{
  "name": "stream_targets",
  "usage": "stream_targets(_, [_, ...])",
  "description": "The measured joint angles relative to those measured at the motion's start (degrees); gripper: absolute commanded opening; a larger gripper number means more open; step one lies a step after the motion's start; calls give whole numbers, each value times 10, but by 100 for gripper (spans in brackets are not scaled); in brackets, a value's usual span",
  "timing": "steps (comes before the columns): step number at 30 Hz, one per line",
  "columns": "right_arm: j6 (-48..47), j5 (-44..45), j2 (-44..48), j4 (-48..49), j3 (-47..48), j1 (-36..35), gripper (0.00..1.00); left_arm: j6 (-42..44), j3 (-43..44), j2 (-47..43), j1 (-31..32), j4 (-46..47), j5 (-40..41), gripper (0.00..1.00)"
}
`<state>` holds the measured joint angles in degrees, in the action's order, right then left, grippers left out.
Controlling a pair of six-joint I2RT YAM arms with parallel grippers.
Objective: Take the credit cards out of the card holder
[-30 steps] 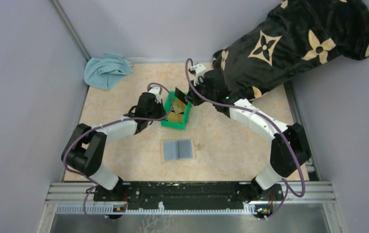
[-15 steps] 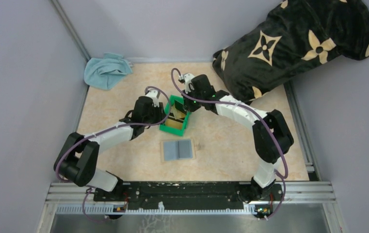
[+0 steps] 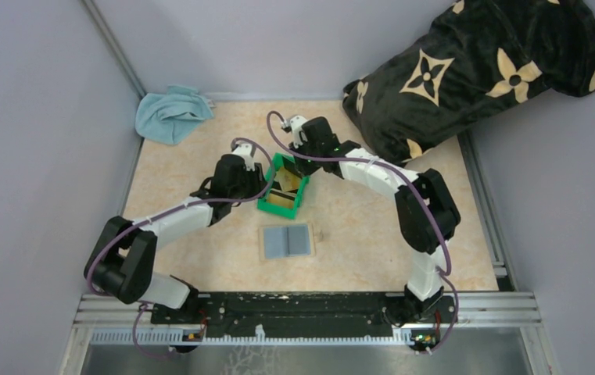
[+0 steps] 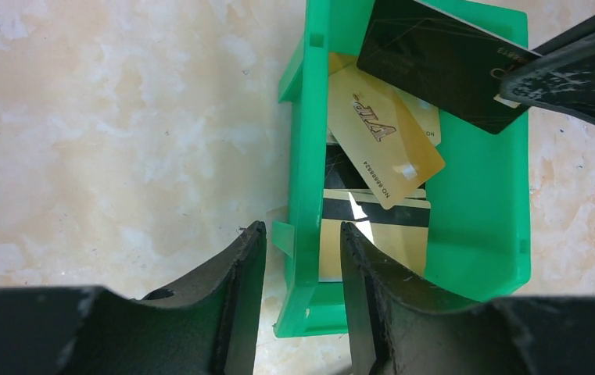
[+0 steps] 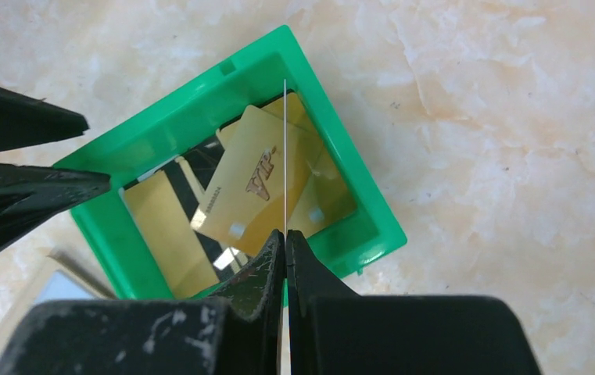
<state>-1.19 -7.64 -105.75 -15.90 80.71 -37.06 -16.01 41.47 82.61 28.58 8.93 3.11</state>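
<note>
Right wrist view has the right gripper (image 5: pixel 285 238) pinched tight on a black credit card (image 5: pixel 285 156). I see the card edge-on as a thin line standing over the green bin (image 5: pixel 177 101). Several gold cards (image 5: pixel 255 187) already lie loose inside the bin.

From the left wrist camera, that black card hangs over the bin's far corner, with part of it reaching past the rim. The left gripper (image 4: pixel 302 234) sits astride the bin's near side wall with a narrow gap. I cannot tell whether its pads actually clamp the wall or only bracket it.

The card holder (image 3: pixel 286 241) lies open and flat on the table, just beside the bin on the side nearer the arm bases. From overhead I can't make out any card left in it.

My main worry is the release. With the card upright and partly over the rim, letting go here could catch it on the wall and tip it out onto the table. The pinch sits at one end, so the card could also pivot or slip.

Lowering further risks the right fingers striking the rim. Any drift of the left arm could drag or tilt the bin. The two grippers are near each other, so contact between them is possible.
</note>
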Motion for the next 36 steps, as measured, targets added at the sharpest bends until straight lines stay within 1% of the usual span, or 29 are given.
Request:
stream_targets(6, [-46,26,-41,1,18,-8,0,0,-6,-5,0,0,2,46])
stream_targets(15, [-123,90,-71,15,26,-49,0,-1,-9,-7,0,-2,2,46])
stream_targets(16, [-127,91,-71,17,26,-51,7,-2,-10,-7,0,-2,1,46])
stream_targets(17, [-130,92,-71,19,25,-54,16,-3,-12,-7,0,-2,1,46])
stream_targets(18, [-133,94,-70,24,21,-56,21,-3,-12,-7,0,-4,1,46])
stream_targets(23, [-141,89,-59,26,-9,-71,35,-7,-12,-7,0,-5,0,46])
stream_targets(25, [-139,84,-53,26,-18,-76,38,-7,-12,-7,0,-5,-3,46])
stream_targets(30, [-130,68,-21,26,-48,-78,38,-10,-12,-4,0,-4,-12,46])
stream_targets(31, [-127,65,-12,26,-55,-78,38,-11,-12,-4,0,-4,-14,46])
stream_targets(32, [-125,63,-5,26,-60,-78,30,-13,-12,-4,0,-4,-16,46])
stream_targets(33, [-122,61,2,26,-63,-78,21,-14,-12,-4,0,-3,-18,46])
stream_targets(34, [-118,58,10,26,-65,-78,4,-15,-12,-3,0,-3,-20,46])
stream_targets(35, [-115,56,14,28,-65,-78,0,-16,-12,-2,0,-3,-22,46])
stream_targets(36, [-114,52,16,31,-64,-78,0,-18,-12,-1,0,-3,-23,46])
